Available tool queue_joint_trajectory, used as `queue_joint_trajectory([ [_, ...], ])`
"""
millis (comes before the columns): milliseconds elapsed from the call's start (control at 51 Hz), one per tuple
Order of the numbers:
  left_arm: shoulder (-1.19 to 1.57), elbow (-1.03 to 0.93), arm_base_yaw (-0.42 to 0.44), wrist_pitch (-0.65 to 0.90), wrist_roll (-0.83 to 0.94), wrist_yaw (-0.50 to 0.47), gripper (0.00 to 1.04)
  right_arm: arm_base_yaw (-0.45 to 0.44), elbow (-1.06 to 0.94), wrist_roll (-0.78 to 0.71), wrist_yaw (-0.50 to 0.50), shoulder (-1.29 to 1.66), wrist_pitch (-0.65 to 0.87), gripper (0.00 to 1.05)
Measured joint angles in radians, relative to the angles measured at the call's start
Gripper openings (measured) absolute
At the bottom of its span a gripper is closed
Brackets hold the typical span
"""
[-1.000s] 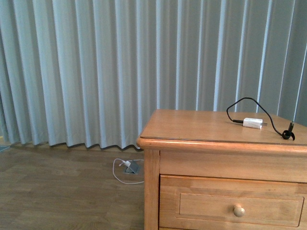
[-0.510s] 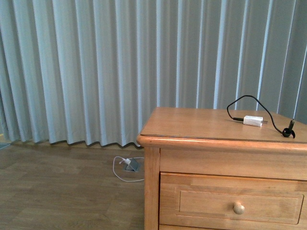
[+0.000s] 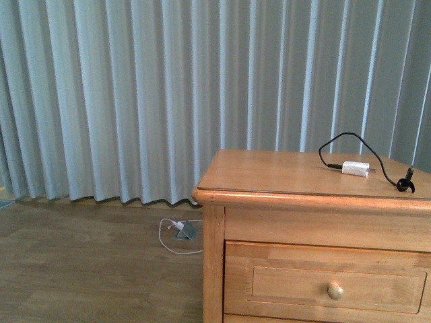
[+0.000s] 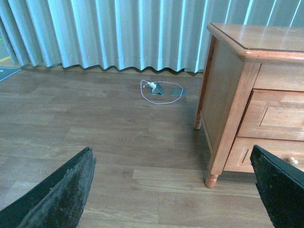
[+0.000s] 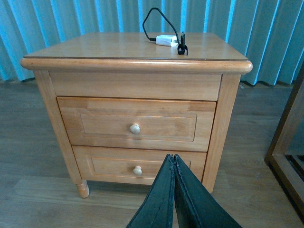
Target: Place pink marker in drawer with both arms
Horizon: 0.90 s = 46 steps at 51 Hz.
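Note:
The pink marker is out of view in all three views. The drawer (image 3: pixel 326 286), honey-coloured wood with a round knob (image 3: pixel 335 291), is closed in the cabinet at the lower right of the front view. It also shows closed in the right wrist view (image 5: pixel 161 126) and partly in the left wrist view (image 4: pixel 280 116). My left gripper (image 4: pixel 171 150) is open over bare floor beside the cabinet, with nothing between its fingers (image 4: pixel 66 190). My right gripper (image 5: pixel 173 157) is shut and empty, in front of the cabinet and below the drawers. Neither arm appears in the front view.
A white charger plug with a black cable (image 3: pixel 355 169) lies on the cabinet top (image 5: pixel 118 47). The lower drawer (image 5: pixel 109 166) is closed. A white cord and floor socket (image 4: pixel 159 89) lie near the curtain (image 3: pixel 135 94). A wooden frame (image 5: pixel 289 137) stands beside the cabinet.
The front view has shifted slightly, so the cabinet sits a little higher in the picture. Nothing on the cabinet has moved.

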Motion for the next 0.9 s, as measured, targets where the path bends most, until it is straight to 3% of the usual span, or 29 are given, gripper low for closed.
queue_joint_trajectory([
  [471,0.000,0.000,0.000,0.000,0.000,0.000,0.99,0.000,0.000,0.001,0.000,0.000,-0.001,0.98],
  [902,0.000,0.000,0.000,0.000,0.000,0.000,0.99,0.000,0.000,0.001,0.000,0.000,-0.001,0.96],
])
